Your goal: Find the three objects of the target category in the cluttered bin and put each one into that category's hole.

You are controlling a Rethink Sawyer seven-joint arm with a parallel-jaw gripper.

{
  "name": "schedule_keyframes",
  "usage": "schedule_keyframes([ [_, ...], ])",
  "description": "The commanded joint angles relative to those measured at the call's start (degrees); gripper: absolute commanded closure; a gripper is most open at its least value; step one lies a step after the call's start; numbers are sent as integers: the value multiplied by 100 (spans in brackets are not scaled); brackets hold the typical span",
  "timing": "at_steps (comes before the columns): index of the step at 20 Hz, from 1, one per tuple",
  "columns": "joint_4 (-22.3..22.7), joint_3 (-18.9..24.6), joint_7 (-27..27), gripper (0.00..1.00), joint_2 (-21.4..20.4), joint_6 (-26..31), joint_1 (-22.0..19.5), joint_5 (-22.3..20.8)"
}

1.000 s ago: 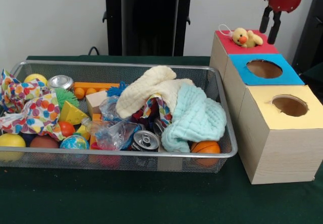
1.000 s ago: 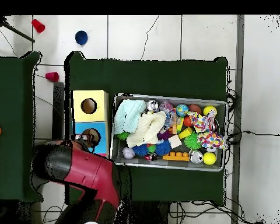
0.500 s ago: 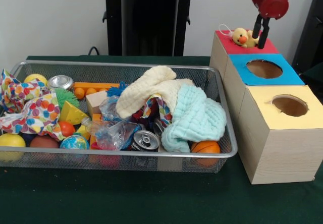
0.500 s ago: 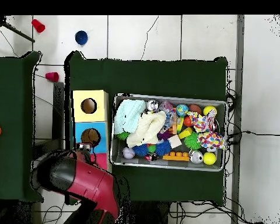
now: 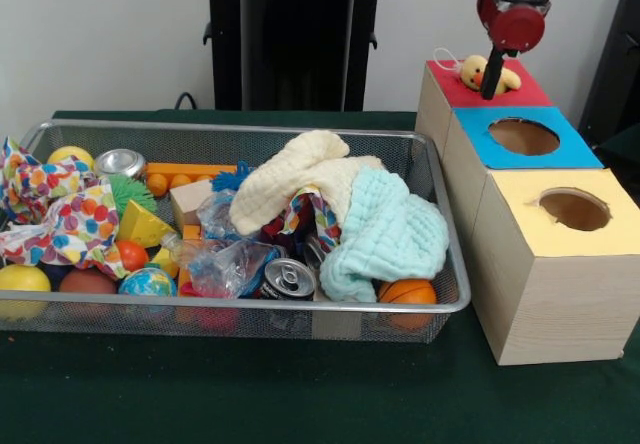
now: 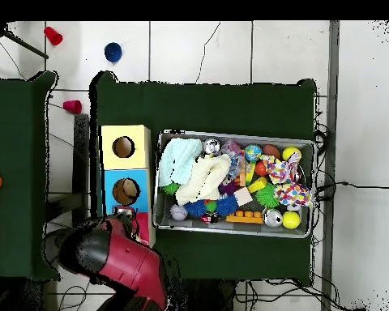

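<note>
Red-and-black gripper [image 5: 489, 86] down over red-topped box [image 5: 440, 82], fingers look pinched on yellow plush duck [image 5: 477, 70] sitting on that box's top, though one finger hides behind the other so hard to be sure. Duck not in blue-topped box's hole [image 5: 524, 136], which sits just beside, toward camera. Yellow-topped box [image 5: 560, 264] nearest. Wire mesh bin [image 5: 240, 314] to side, packed: cream cloth [image 5: 290, 179], mint cloth [image 5: 385, 229], soda can [image 5: 288, 278], orange ball [image 5: 407, 291]. Overhead view: arm [image 6: 121, 259] covers red box.
</note>
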Motion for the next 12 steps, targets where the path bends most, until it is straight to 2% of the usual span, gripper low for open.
schedule_keyframes([
  [1, 213, 386, 1646, 100, 245, 478, 142, 349],
  [12, 323, 191, 1610, 100, -96, 787, 270, 291],
])
